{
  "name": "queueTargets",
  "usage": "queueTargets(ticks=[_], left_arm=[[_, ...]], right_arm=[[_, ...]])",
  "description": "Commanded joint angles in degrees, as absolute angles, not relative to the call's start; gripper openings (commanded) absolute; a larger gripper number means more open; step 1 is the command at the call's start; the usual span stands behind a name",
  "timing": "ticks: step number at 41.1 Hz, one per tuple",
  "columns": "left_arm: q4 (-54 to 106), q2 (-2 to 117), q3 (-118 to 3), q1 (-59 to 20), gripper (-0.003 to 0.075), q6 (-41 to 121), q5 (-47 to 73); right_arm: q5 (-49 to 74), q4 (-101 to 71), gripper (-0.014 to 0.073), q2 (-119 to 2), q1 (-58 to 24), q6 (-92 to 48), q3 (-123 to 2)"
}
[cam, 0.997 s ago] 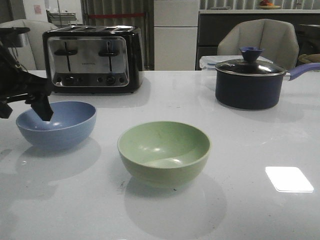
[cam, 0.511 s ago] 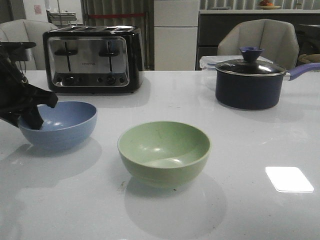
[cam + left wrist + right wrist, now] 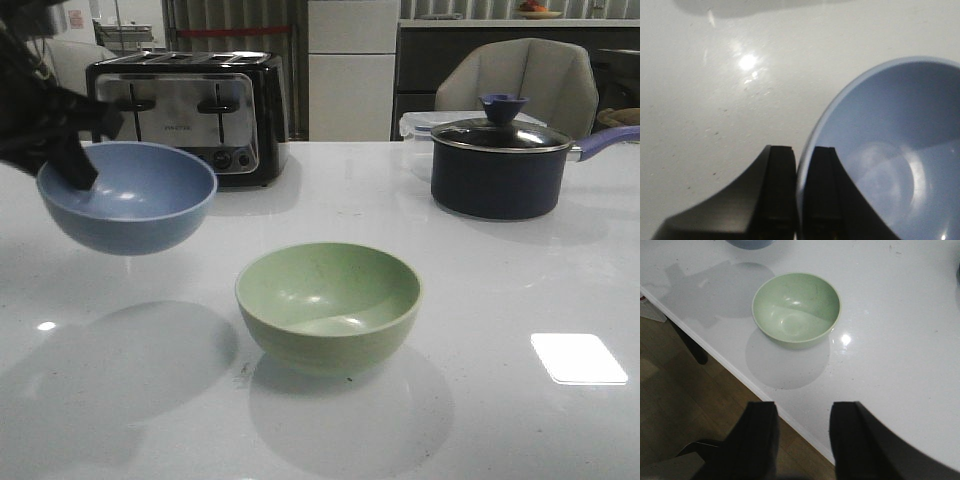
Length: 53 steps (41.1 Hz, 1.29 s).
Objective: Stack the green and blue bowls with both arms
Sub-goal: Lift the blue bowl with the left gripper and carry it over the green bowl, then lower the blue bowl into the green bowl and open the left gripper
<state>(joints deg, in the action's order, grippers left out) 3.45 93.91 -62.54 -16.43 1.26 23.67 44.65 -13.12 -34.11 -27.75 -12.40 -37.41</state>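
The dusty blue bowl (image 3: 128, 197) hangs in the air at the left, above the white table (image 3: 480, 280). My left gripper (image 3: 72, 168) is shut on its left rim, one finger inside and one outside; the wrist view shows the rim (image 3: 805, 165) pinched between the fingers (image 3: 780, 180). The pale green bowl (image 3: 327, 303) sits upright on the table near the middle, to the right of and lower than the blue one. My right gripper (image 3: 802, 412) is open and empty, back over the table's near edge, with the green bowl (image 3: 796, 309) ahead of it. It is out of the front view.
A black and chrome toaster (image 3: 180, 112) stands at the back left. A dark lidded saucepan (image 3: 497, 165) with a blue handle stands at the back right. A chair (image 3: 517, 80) is behind the table. The table's near edge (image 3: 765, 395) drops to a wooden floor.
My left gripper has closed on the blue bowl's left rim and lifted it off the table, up and slightly right. The green bowl has not moved.
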Motion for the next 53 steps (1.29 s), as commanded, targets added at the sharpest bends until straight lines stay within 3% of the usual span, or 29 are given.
queueTargets(ticks=[1, 18, 37, 53], left_arm=[[3.7, 89.3, -64.2, -20.3, 0.0093, 1.3, 21.4], [8.3, 89.1, -64.2, -35.1, 0.0093, 1.3, 18.1], [13.8, 89.4, -64.2, -35.7, 0.0093, 1.3, 16.2], [15.0, 97.0, -64.2, -37.6, 0.0093, 1.3, 14.5]], right_arm=[[41.0, -13.3, 0.0382, -34.0, -27.7, -13.0, -39.1], [41.0, -13.3, 0.0382, -34.0, -27.7, -13.0, -39.1], [41.0, -13.3, 0.0382, -34.0, -27.7, -13.0, -39.1], [41.0, -13.3, 0.0382, -34.0, -27.7, -13.0, -39.1]])
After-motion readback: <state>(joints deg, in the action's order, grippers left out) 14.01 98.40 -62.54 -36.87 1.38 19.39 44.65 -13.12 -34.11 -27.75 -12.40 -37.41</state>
